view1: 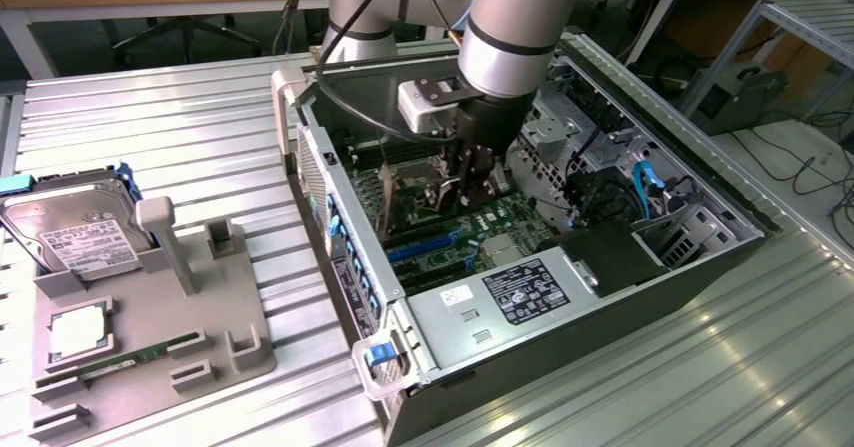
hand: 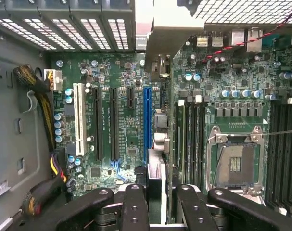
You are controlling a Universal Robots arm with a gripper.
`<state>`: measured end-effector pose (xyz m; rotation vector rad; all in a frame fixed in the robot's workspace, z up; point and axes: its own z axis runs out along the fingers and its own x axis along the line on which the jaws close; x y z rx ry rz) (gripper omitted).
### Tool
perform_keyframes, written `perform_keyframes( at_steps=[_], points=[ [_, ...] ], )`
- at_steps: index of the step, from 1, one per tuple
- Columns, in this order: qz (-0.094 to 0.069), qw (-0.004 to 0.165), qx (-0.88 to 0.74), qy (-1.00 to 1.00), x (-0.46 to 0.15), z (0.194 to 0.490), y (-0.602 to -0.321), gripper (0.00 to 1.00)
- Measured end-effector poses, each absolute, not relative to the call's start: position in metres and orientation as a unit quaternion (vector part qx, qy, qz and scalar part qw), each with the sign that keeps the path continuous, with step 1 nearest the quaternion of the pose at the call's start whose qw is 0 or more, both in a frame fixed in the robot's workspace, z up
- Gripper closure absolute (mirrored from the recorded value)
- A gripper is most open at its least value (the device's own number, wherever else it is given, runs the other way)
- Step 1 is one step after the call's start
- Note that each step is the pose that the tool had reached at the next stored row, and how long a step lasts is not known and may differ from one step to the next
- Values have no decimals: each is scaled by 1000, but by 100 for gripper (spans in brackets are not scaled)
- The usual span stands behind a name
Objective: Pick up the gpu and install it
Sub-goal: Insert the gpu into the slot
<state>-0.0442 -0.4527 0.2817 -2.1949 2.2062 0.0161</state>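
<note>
My gripper (hand: pixel 160 208) is shut on the gpu (hand: pixel 156 185), a thin dark card seen edge-on between the two black fingers (hand: pixel 135 207). Its silver bracket (hand: pixel 160 29) points toward the vented rear wall of the case. The card hangs just above the motherboard (hand: pixel 126 144), right beside the long blue slot (hand: pixel 146 120) and roughly parallel to it; I cannot tell whether it touches the slot. In the exterior view the gripper (view1: pixel 474 189) reaches down into the open computer case (view1: pixel 334 217), over the middle of the board.
White and black expansion slots (hand: pixel 80 120) lie beside the blue one. The CPU socket (hand: pixel 234 163) and memory slots (hand: pixel 189 139) lie on the card's other side. Cable bundles (hand: pixel 37 96) run along the case wall. Outside, a grey holder (view1: pixel 200 347) carries a hard drive (view1: pixel 74 232) and a memory stick (view1: pixel 114 367).
</note>
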Motion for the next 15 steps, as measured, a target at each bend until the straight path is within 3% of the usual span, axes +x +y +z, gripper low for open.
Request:
perform_keyframes(
  at_steps=[15],
  points=[
    [5,15,-705,709,-57,264,-458,72]
  ],
)
